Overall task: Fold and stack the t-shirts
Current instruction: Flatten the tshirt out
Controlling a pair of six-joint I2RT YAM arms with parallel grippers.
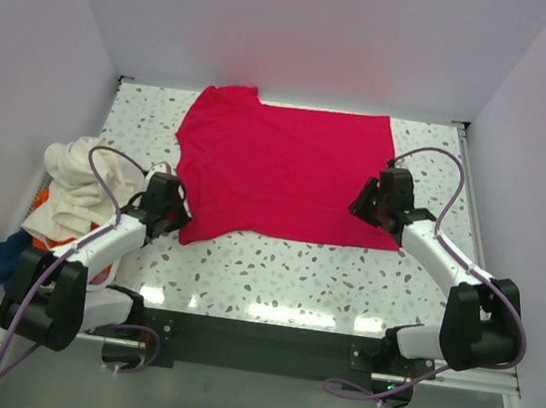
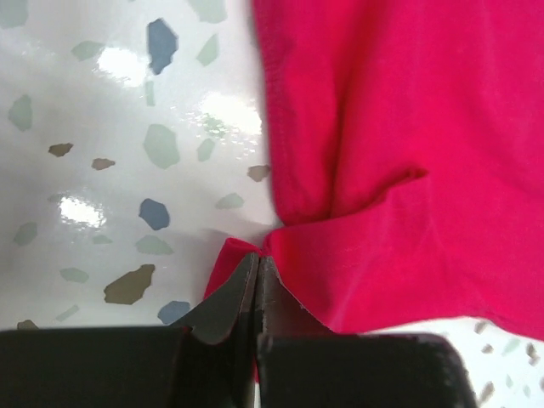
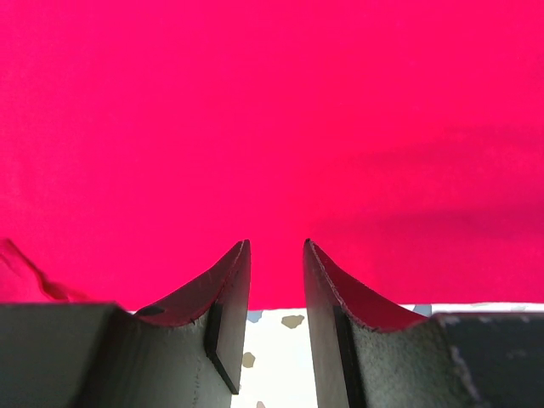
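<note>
the left gripper (image 2: 257,262) is pinched tight on the crimson t-shirt (image 1: 287,171) at its near-left corner, while the right gripper (image 3: 277,246) sits half-open over that shirt's near-right edge, holding nothing.

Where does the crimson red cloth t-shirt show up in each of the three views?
Top external: crimson red cloth t-shirt spread flat mid-table.
Left wrist: fills the right side, corner pinched by the left gripper.
Right wrist: fills the upper frame.
Shared landmark: speckled terrazzo tabletop.
</note>
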